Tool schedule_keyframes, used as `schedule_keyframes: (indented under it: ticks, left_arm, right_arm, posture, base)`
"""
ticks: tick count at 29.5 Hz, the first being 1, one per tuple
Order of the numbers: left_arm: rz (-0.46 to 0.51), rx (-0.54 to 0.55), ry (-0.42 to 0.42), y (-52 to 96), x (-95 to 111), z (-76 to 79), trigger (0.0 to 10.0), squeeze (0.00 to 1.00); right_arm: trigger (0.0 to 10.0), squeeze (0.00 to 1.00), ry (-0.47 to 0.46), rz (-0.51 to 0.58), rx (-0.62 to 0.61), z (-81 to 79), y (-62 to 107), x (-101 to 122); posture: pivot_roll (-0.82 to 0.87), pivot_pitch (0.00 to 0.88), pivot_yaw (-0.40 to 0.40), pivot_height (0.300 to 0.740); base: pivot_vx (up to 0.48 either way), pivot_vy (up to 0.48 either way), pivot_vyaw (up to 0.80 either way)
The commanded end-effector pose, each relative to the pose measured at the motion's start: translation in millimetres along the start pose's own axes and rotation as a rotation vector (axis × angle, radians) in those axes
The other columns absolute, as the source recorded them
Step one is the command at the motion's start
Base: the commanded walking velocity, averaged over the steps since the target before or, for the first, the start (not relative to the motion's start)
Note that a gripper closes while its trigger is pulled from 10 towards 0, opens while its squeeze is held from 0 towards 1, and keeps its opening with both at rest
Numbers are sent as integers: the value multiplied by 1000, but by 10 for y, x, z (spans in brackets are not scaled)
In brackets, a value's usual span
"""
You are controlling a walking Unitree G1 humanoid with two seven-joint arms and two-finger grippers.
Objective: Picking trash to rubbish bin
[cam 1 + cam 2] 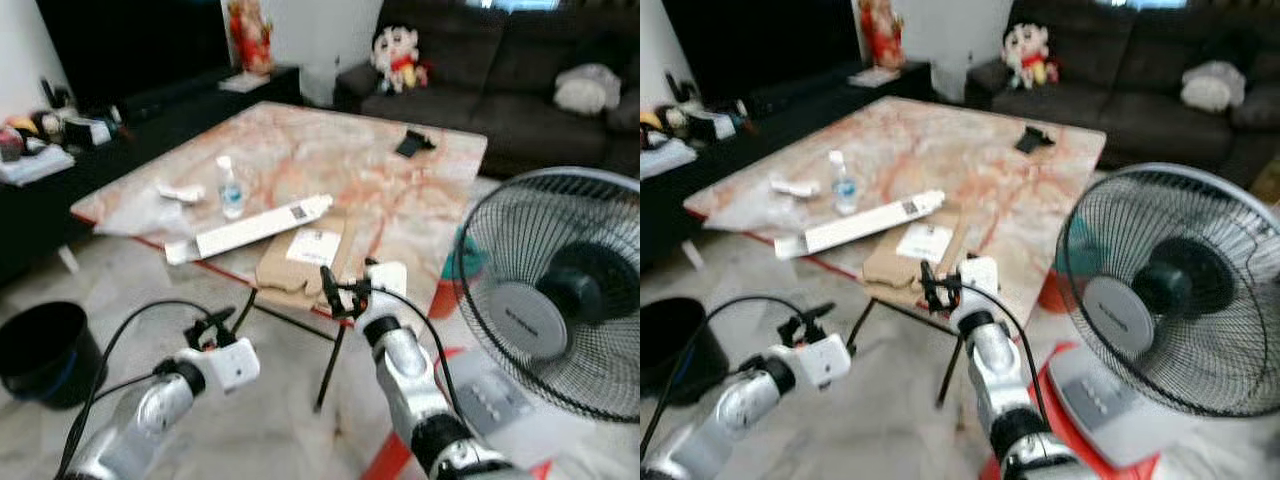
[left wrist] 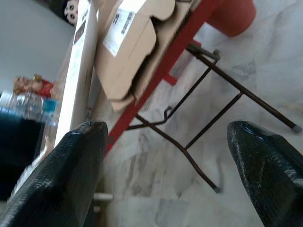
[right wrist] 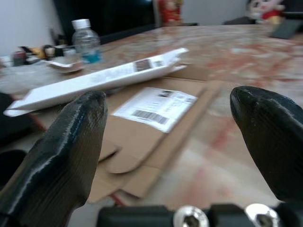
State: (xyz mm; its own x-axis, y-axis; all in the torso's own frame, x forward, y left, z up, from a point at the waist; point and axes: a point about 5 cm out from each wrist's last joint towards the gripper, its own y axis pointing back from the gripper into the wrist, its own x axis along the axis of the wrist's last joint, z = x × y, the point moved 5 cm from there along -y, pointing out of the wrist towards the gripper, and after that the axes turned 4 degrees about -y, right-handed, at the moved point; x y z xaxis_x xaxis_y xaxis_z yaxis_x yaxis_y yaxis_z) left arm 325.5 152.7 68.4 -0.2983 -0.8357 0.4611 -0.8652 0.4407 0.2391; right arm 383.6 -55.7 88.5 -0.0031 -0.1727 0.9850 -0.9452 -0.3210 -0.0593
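A flattened brown cardboard box [image 1: 300,262] with a white label lies at the near edge of the marble-patterned table [image 1: 400,200]. A long white box [image 1: 250,228] rests beside it, with a clear water bottle [image 1: 230,188] and a crumpled white wrapper [image 1: 180,192] further left. My right gripper [image 1: 348,285] stands open just in front of the cardboard's near edge; the right wrist view has the label [image 3: 156,108] between its fingers. My left gripper [image 1: 212,325] is open and lower, over the floor in front of the table. A black bin [image 1: 40,350] stands on the floor at the far left.
A large standing fan [image 1: 570,300] crowds the right side, close to my right arm. The table's thin folding legs [image 2: 208,123] stand below its red edge. A dark sofa [image 1: 520,70] with a plush toy is behind, and a cluttered low cabinet [image 1: 40,150] is at left.
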Motion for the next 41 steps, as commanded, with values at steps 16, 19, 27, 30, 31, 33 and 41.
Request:
schedule_keyframes:
  ticks: [16,19,27,30,31,33,41]
  left_arm:
    - [-84,3,-60,-221,-195,-105,10000,0]
    - [-99,9,-56,-351,-199,-117,10000,0]
    - [-86,13,-57,-504,-116,-128,10000,0]
    - [-80,12,-58,-557,-87,-129,10000,0]
    - [-76,6,-60,-573,-79,-122,10000,0]
    - [-72,2,-63,-585,-76,-114,10000,0]
    - [-32,-5,-71,-687,52,-123,10000,0]
  right_arm:
    - [10000,0,9,4,9,-1,-35,46]
    - [10000,0,9,5,5,4,-38,51]
    - [10000,0,9,12,-4,23,-36,64]
    - [10000,0,7,13,-9,30,-25,56]
    - [10000,0,6,14,-11,30,-20,53]
    - [10000,0,6,15,-12,27,-14,49]
    - [10000,0,-2,18,-26,37,39,7]
  posture:
    - [21,0,-14,740]
    - [12,0,-14,740]
    - [5,0,-7,740]
    - [2,0,-2,740]
    - [0,0,1,740]
    - [-3,0,5,740]
    - [-15,5,26,740]
  base:
    - [0,0,0]
    - [0,0,0]
    - [0,0,0]
    - [0,0,0]
    - [0,0,0]
    - [0,0,0]
    - [0,0,0]
